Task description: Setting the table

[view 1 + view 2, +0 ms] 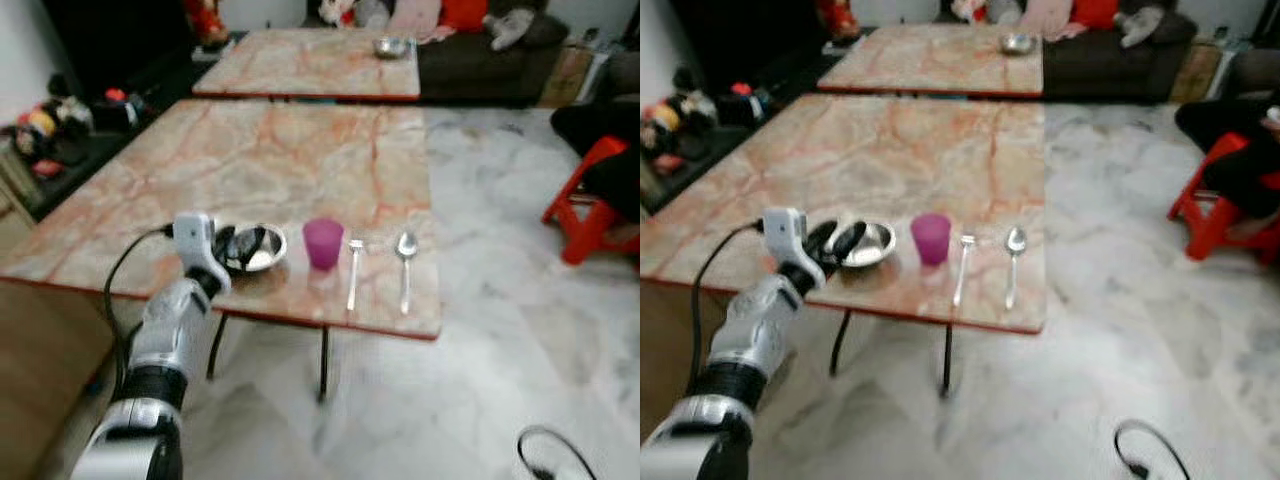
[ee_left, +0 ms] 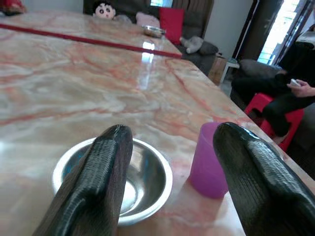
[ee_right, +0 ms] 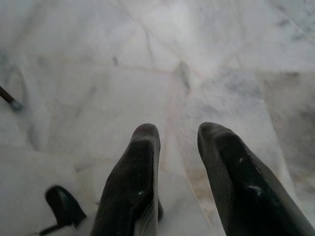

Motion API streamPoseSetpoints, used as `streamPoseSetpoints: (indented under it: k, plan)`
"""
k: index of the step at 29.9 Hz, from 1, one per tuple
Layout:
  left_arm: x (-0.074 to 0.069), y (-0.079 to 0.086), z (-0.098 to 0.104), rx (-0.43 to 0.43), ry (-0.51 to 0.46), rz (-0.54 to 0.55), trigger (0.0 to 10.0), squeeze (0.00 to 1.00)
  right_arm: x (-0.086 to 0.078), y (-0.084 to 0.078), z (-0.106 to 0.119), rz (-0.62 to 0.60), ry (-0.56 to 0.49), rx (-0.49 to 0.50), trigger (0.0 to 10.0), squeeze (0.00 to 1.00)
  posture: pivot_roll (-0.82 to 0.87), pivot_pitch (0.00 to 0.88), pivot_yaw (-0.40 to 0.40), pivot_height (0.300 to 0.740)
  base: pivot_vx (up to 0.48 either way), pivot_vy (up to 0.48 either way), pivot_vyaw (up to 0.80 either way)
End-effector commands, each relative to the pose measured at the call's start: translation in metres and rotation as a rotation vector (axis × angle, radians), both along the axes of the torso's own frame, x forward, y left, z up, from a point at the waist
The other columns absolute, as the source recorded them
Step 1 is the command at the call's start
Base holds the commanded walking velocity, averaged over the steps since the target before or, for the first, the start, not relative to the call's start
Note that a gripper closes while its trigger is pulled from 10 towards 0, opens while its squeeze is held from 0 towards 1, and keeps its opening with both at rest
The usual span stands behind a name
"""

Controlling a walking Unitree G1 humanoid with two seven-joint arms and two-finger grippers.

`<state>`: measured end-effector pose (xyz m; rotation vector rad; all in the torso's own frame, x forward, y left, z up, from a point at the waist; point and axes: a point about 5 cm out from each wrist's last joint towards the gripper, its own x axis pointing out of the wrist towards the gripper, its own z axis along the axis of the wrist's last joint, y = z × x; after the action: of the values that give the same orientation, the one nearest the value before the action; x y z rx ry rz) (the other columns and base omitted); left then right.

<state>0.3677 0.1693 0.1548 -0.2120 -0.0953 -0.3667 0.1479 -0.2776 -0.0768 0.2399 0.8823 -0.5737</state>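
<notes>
Along the front edge of the marble table (image 1: pixel 300 160) stand a steel bowl (image 1: pixel 265 250), a purple cup (image 1: pixel 322 243), a fork (image 1: pixel 354 272) and a spoon (image 1: pixel 405 265), in a row from left to right. My left gripper (image 1: pixel 240 245) is open at the bowl's left side, low over its rim. In the left wrist view one finger (image 2: pixel 98 182) crosses the bowl (image 2: pixel 147 172) and the other stands in front of the cup (image 2: pixel 206 162), with nothing between them. My right gripper (image 3: pixel 178 129) hangs open over the floor.
A second marble table (image 1: pixel 300 70) with a metal bowl (image 1: pixel 390 46) stands behind, before a dark sofa. A red stool (image 1: pixel 590 200) and a seated person (image 1: pixel 600 130) are at the right. Toys lie at the far left. A black cable (image 1: pixel 550 455) lies on the white floor.
</notes>
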Motion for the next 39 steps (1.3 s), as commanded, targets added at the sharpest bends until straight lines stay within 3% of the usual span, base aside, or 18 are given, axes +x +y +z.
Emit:
streamPoseSetpoints:
  k: [1,27,39]
  plan:
    - [0.0007,0.0031,0.0047,-0.006,-0.01,0.002,10.0,0.0,-0.0047,0.0046,-0.0036,-0.004,0.015,0.016,10.0,0.0,0.03,0.047,0.059,0.74,0.0,0.352,0.0]
    - [0.0011,0.0012,0.0126,-0.001,-0.052,-0.017,10.0,0.0,-0.004,0.005,-0.0035,-0.002,0.012,0.016,10.0,0.0,0.03,0.037,0.06,0.74,0.0,0.027,0.0]
    - [0.0011,-0.0002,0.0122,-0.004,-0.05,-0.024,10.0,0.0,-0.0044,0.0051,-0.0035,-0.006,0.008,0.016,10.0,0.0,0.03,0.034,0.06,0.74,0.339,0.0,0.0]
